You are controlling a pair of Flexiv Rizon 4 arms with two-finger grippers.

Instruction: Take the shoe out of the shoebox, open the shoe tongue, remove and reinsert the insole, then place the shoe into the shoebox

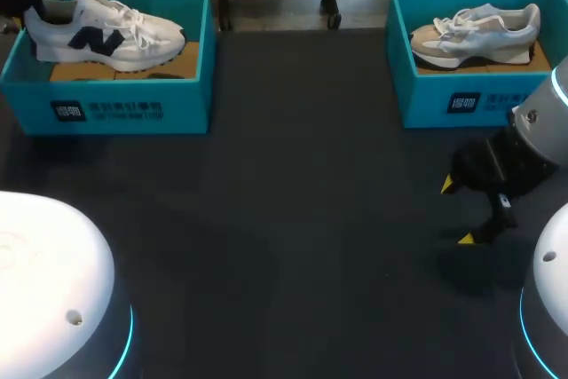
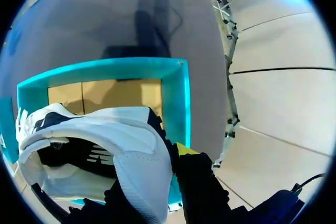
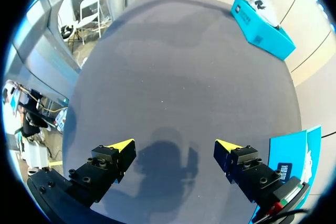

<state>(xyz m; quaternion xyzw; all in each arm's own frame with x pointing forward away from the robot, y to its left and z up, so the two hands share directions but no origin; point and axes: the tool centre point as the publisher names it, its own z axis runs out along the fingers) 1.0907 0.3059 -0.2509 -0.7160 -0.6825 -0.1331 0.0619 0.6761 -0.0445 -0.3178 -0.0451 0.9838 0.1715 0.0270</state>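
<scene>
Dark, matte cloth covers the table (image 1: 293, 219), and two teal shoeboxes stand along its far edge. Our task shoe (image 1: 106, 28), white with a navy logo, is in the left shoebox (image 1: 133, 111), toe toward the table's middle. Our left gripper (image 2: 163, 178) sits right at its heel. It has a hold there, with its fingers pinching the heel collar. Our right gripper (image 1: 457, 212) hangs wide open over bare table with nothing in it. It is near the right shoebox (image 1: 461, 102), which holds a second shoe (image 1: 475, 33).

We judge the main risk to be at the heel. The padded collar looks soft and likely to fold, so a shallow pinch could slip and let the shoe fall or tip nose-down. On the way down, the toe could catch the box wall and drag the light box along. The loose white laces could also snag on the rim. Our right arm is well apart from this box, so it cannot steady a swinging shoe.

The shoe's upper shows smooth white panels, a dark lining inside the opening and a thick pale sole curving up at the heel. The box looks like thin card with straight walls and sharp corners. A brown cardboard liner (image 2: 115, 95) lies flat on its floor.
</scene>
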